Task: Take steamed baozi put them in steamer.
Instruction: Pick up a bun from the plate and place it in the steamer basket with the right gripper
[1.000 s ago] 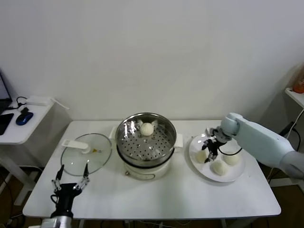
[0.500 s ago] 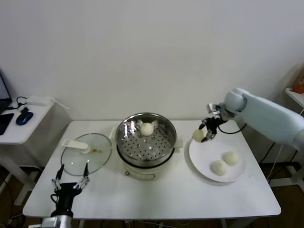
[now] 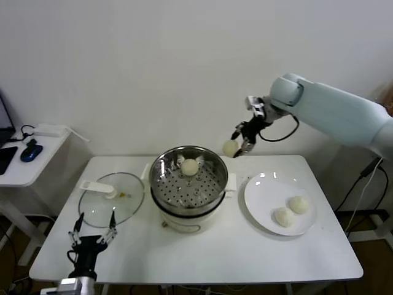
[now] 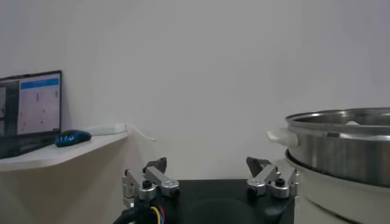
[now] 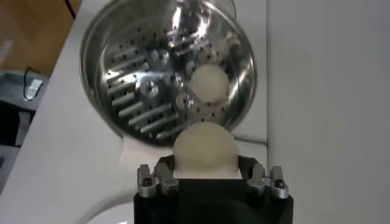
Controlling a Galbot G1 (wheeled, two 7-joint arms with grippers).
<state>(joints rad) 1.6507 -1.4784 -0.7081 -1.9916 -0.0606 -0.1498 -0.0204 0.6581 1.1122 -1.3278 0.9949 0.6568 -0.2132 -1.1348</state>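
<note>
My right gripper (image 3: 238, 145) is shut on a cream-white baozi (image 3: 230, 147) and holds it in the air just past the right rim of the steamer (image 3: 220, 169). In the right wrist view that baozi (image 5: 203, 150) sits between the fingers, above the steamer's edge (image 5: 97, 97). One baozi (image 3: 190, 166) lies on the perforated tray inside the pot; it shows as a round bun (image 5: 209, 82) from the wrist. Two more baozi (image 3: 283, 216) (image 3: 299, 204) rest on the white plate (image 3: 261, 190). My left gripper (image 3: 92, 232) is parked open at the table's front left.
A glass lid with a white handle (image 3: 110, 198) lies left of the steamer. A side table with a blue mouse (image 3: 31, 152) stands at the far left. The steamer wall (image 4: 341, 152) stands off to one side of the left gripper (image 4: 210, 170).
My right gripper has lifted one baozi off the plate and carried it up and to the left, to the steamer's right rim. The left arm has not moved.
</note>
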